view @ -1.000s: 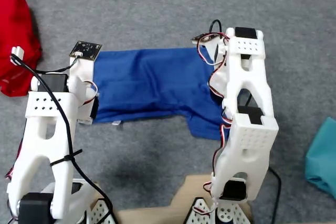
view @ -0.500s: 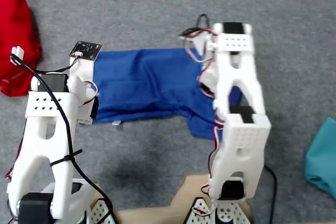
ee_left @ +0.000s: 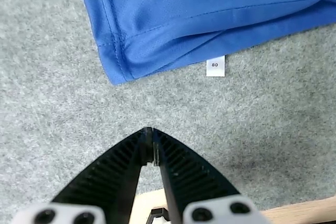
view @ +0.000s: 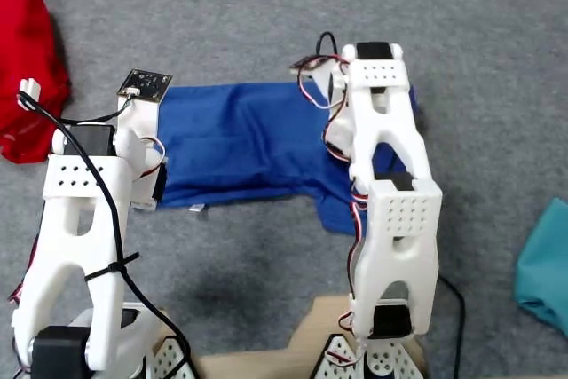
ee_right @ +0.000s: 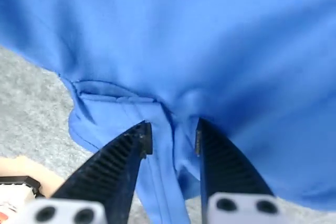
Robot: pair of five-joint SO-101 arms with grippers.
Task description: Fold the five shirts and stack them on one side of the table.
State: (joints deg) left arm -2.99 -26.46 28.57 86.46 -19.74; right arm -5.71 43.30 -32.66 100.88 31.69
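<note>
A blue shirt (view: 248, 144) lies spread across the middle of the grey table. My left gripper (ee_left: 151, 145) is shut and empty, over bare table just off the shirt's near left corner (ee_left: 119, 72), beside a small white tag (ee_left: 215, 66). My right arm (view: 386, 157) stands over the shirt's right part. In its wrist view my right gripper (ee_right: 170, 135) is open, its fingers on either side of a bunched fold of blue cloth (ee_right: 163, 114). A red shirt (view: 27, 59) is heaped at the far left. A teal shirt (view: 543, 268) lies at the right edge.
A wooden board (view: 328, 326) carries the arm bases at the table's front edge. Open grey table (view: 266, 15) stretches behind the blue shirt and to the right of my right arm. A sleeve (view: 342, 215) sticks out toward the front.
My right arm has swung to the left over the blue shirt, uncovering cloth on its right side. The left arm and the shirt's outline have stayed put.
</note>
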